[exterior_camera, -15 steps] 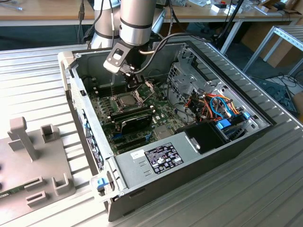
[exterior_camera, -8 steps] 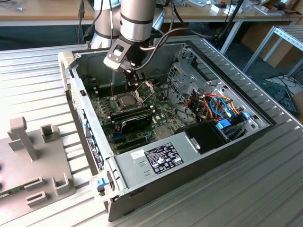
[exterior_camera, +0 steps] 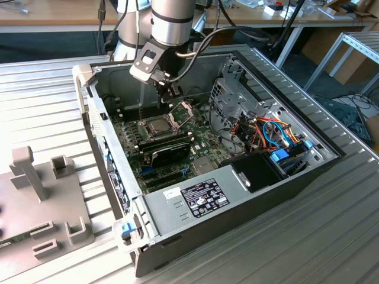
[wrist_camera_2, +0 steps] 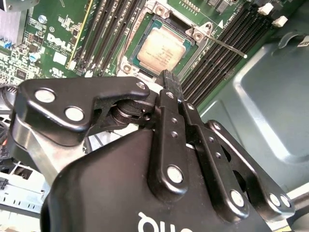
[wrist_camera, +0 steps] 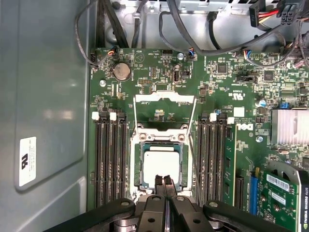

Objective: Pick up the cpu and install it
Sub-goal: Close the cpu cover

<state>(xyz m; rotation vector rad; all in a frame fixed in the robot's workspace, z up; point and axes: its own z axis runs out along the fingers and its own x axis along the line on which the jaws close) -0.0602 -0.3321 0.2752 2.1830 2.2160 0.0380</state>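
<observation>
cpu (wrist_camera_2: 161,47) seated on motherboard (wrist_camera_2: 53,29), jaws closed

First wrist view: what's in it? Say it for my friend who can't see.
A silver cpu sits in its socket on a green motherboard, the metal retention frame flipped open. The black end effector, shut, hovers by the cpu's edge.

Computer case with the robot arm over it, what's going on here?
A robot arm is reaching into an open computer case. Its pincer is shut with nothing in it and sits right over the cpu; whether it touches the chip I cannot tell. The cpu lies in its socket on the green motherboard. The metal retention frame is flipped open, not clamped over the chip.
</observation>
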